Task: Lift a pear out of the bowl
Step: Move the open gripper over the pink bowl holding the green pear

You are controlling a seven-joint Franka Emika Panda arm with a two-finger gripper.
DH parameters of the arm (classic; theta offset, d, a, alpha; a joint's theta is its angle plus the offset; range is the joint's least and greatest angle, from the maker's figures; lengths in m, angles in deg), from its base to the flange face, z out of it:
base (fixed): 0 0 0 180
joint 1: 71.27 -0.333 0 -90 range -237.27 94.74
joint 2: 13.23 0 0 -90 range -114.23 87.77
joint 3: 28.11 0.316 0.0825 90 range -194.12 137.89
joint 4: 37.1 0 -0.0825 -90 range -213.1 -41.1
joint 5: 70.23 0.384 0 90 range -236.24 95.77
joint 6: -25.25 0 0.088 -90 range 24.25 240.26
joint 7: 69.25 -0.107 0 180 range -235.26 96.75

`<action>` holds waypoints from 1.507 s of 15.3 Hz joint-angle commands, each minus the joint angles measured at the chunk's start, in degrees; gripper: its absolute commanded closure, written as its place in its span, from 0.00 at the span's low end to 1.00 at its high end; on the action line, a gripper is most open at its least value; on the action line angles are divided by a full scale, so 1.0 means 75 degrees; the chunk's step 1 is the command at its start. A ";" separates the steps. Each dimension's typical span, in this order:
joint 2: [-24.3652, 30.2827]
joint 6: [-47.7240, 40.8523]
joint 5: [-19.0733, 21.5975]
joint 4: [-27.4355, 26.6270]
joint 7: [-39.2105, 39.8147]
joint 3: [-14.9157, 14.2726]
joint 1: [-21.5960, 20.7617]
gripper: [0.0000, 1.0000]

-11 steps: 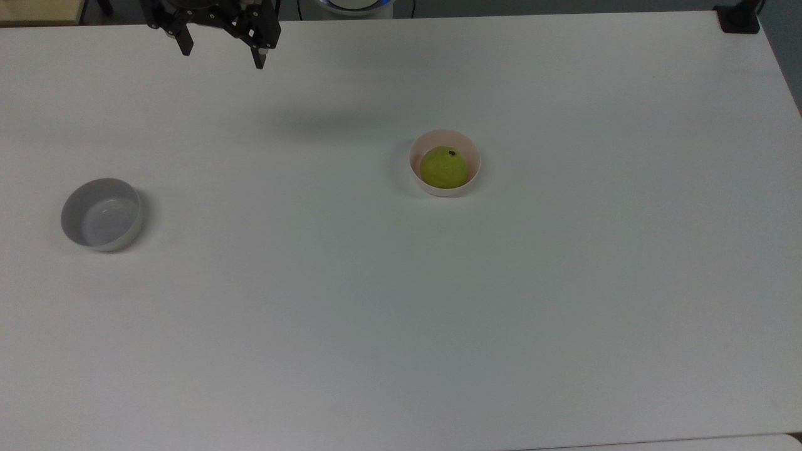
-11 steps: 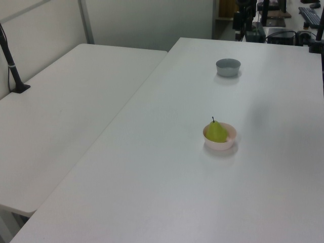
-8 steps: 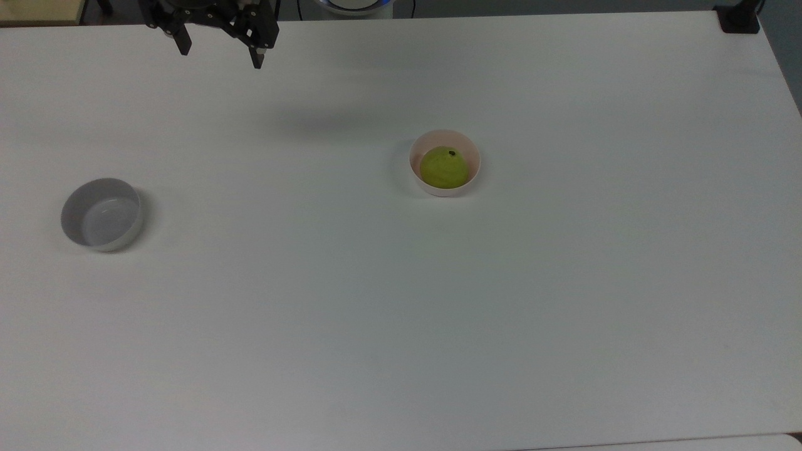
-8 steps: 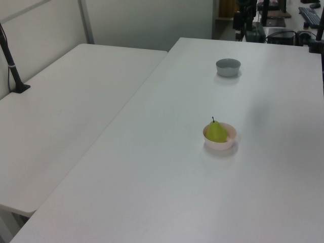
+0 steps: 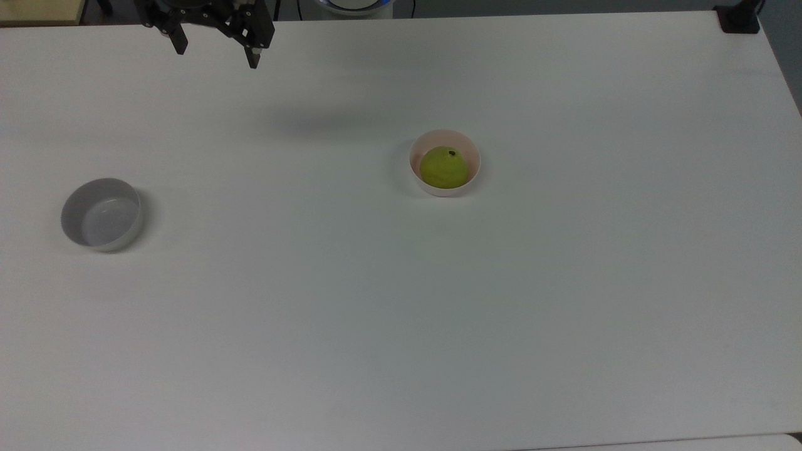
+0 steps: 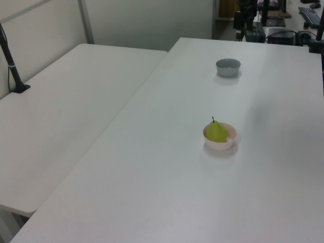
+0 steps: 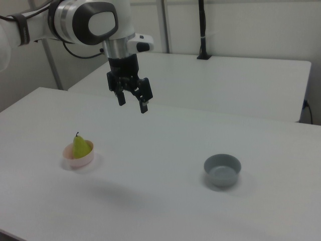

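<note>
Gripper: the gripper (image 5: pixel 216 57) hangs high over the far edge of the table in the top view, toward the top view's left; in the right view (image 7: pixel 132 104) it hovers well above the tabletop, pointing down.
Jaws: spread wide apart, nothing between them.
Pear: the pear (image 5: pixel 444 167) sits upright in the bowl, stem up; in the right view (image 7: pixel 80 147) it rises above the rim, and the left view (image 6: pixel 216 131) shows the same.
Bowl: the pale pink bowl (image 5: pixel 416 173) stands near the middle of the table (image 5: pixel 401 326) in the top view, well apart from the gripper, to the top view's right of it and nearer.
Grey bowl: the grey bowl (image 5: pixel 128 230) stands alone far to the top view's left, well apart from the pink bowl; in the right view (image 7: pixel 221 178) it is on the right view's right.
Arm: the white arm (image 7: pixel 80 21) reaches in from the right view's upper left.
</note>
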 commanded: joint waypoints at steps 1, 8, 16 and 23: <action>0.0037 0.0151 -0.0029 0.0002 0.0158 -0.0046 -0.0093 0.00; 0.0025 0.0151 0.0006 0.0014 0.0310 -0.0070 -0.1403 0.00; 0.0025 0.0116 0.0357 -0.0009 0.0533 -0.0726 -0.3713 0.00; -0.0302 0.0175 0.0557 -0.0138 0.1094 -0.0609 -0.3926 0.00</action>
